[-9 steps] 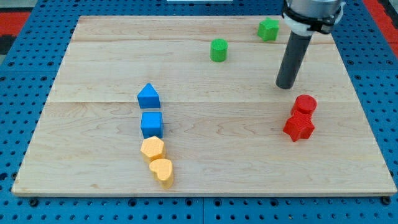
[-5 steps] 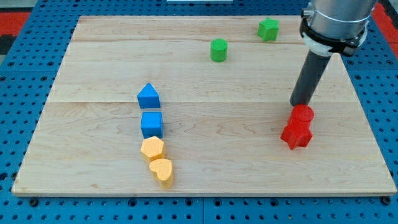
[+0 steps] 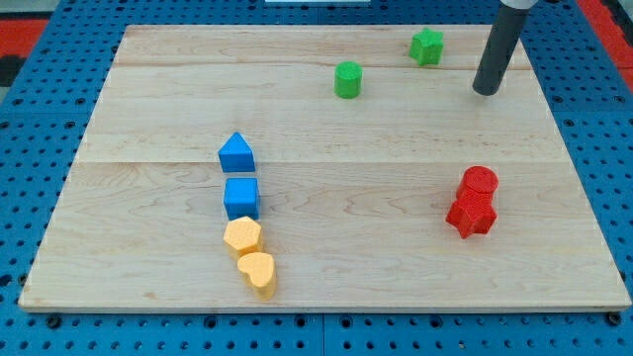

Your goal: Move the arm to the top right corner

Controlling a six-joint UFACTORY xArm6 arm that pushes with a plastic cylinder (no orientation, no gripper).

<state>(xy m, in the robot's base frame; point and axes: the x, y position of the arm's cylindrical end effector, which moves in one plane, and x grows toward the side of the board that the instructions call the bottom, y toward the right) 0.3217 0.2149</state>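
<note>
My tip [image 3: 486, 90] now farther toward top

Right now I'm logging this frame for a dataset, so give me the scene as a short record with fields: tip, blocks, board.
tip: my tip near the view's top right, right of and below the green star-like block, touching no block
green: green cylinder left of the tip
red: red cylinder against red star-like block, view's right
blue: blue house-shaped block above blue cube
yellow: yellow hexagon block, yellow heart block
board: pale wooden board
</note>
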